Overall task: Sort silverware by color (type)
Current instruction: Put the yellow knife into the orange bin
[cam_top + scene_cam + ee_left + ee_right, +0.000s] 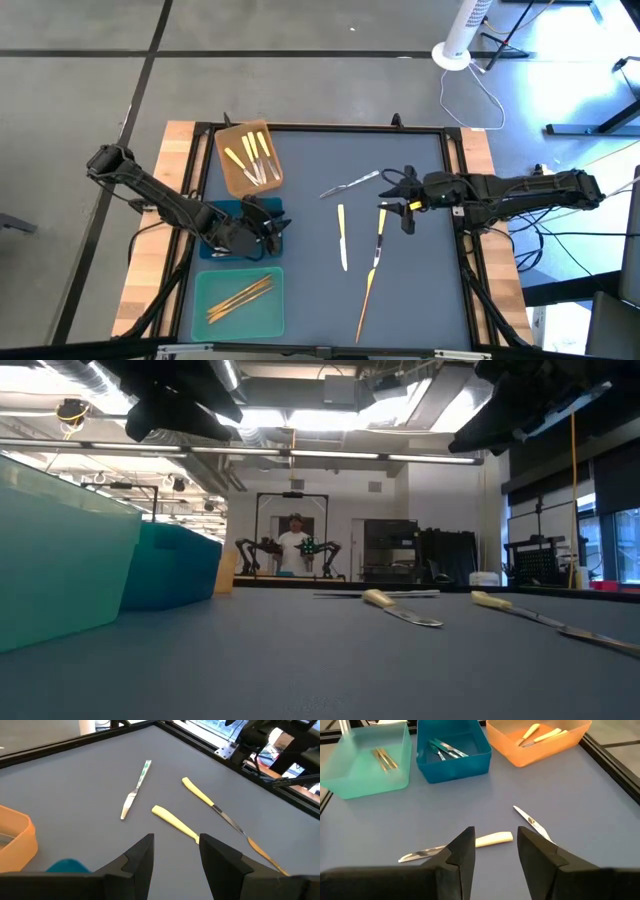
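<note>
While four thin utensils lie loose on the grey table mat (300,300), most of the sorting looks done. The brown tray (232,172) holds yellow-handled knives, the blue tray (472,764) holds silver pieces, and the teal tray (205,318) holds orange-gold sticks.

On the mat are one all-silver knife (350,184), one yellow-handled knife with a silver blade (342,237), a second yellow-handled knife (380,238) and, touching its tip, a long orange-gold utensil (366,297).

The right gripper (385,187) hangs over the mat near the silver knife and the top of the second yellow knife. Its fingers stand apart and hold nothing. The left gripper (278,222) waits over the blue tray, fingers apart and empty too.

I think the next job is for the right gripper to pick one loose piece. To do it well, it should turn so its fingers sit across the thin handle, not along it. It should come straight down with one finger on each side, low enough to touch the mat. These pieces are flat and thin, so a high pinch could slip off. Gripping the thick yellow handle is safer than the blade. Take care not to bump the orange-gold utensil lying against the knife tip.
</note>
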### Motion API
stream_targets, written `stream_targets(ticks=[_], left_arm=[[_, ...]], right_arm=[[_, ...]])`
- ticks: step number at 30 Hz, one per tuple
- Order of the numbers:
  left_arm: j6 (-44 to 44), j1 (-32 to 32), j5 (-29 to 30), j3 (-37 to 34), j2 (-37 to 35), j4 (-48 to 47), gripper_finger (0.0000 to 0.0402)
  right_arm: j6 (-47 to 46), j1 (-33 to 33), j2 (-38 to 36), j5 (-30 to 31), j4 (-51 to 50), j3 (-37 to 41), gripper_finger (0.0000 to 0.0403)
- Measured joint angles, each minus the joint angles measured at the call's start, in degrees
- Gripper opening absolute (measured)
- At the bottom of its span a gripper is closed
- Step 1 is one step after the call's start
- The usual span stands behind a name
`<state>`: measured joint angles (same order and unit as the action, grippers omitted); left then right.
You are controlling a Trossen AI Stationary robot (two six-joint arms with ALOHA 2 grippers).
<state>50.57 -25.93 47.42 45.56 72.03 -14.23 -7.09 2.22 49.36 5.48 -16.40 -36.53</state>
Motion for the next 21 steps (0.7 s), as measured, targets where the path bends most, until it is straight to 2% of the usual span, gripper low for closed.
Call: stream_targets(ticks=[10, 21], left_arm=[[-0.1, 0.0, 0.0, 0.0, 0.0, 0.4, 0.0151], [0.0, 0.0, 0.0, 0.0, 0.0, 0.4, 0.0151]], right_arm=[[-0.1, 0.0, 0.0, -1.3, 0.4, 0.0, 0.0134], [0.8, 0.0, 0.0, -12.7, 0.4, 0.0, 0.0134]])
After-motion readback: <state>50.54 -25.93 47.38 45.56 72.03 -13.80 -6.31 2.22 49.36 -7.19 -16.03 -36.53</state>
